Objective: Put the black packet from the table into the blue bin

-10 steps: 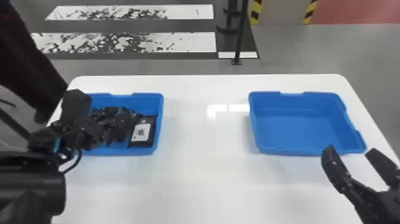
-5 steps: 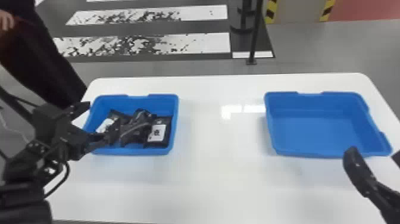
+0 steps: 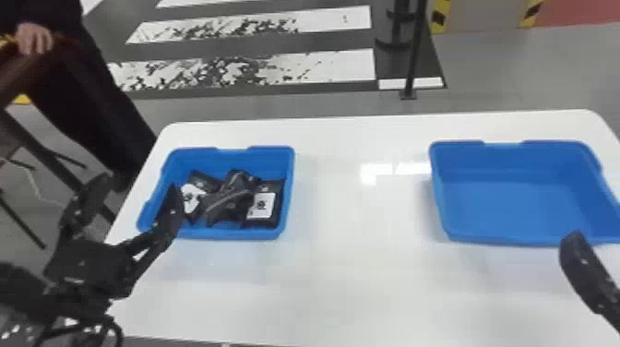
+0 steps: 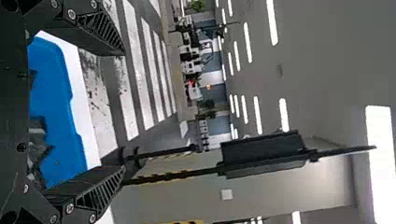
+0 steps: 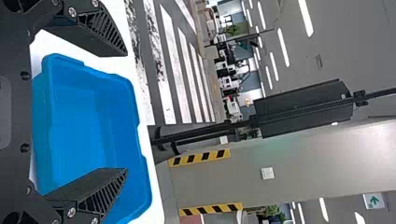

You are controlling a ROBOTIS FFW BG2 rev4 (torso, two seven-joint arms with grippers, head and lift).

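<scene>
- Beyond the table spreads a grey floor (image 3: pixel 507 69), crossed by white stripes (image 3: pixel 332 67) with dark, worn-looking patches.
- Next comes the white table (image 3: pixel 360 286), with rounded far corners and a bright reflection between the two bins.
- On its right side sits the right-hand blue bin (image 3: pixel 507 239), upright, its floor in plain sight.
- Well apart from it, on the left side, stands the smaller-looking left-hand blue bin (image 3: pixel 240 233), also upright.
- At that bin's near left corner hangs the left gripper (image 3: pixel 134 194), one finger in front of the bin's left wall in the head view, the other out past it. From the left wrist view its fingers are spread wide.
- By the near edge of the right-hand bin is the right gripper (image 3: pixel 583 272); the right wrist view has its fingers spread wide too — whether a tip touches the rim I cannot tell.
- Inside the left-hand bin lie the black packets (image 3: pixel 272 186), bunched and overlapping — which one is meant, I cannot tell.
- Smallest are the white labels (image 3: pixel 261 206), one on the rightmost packet, another at the left of the heap.
</scene>
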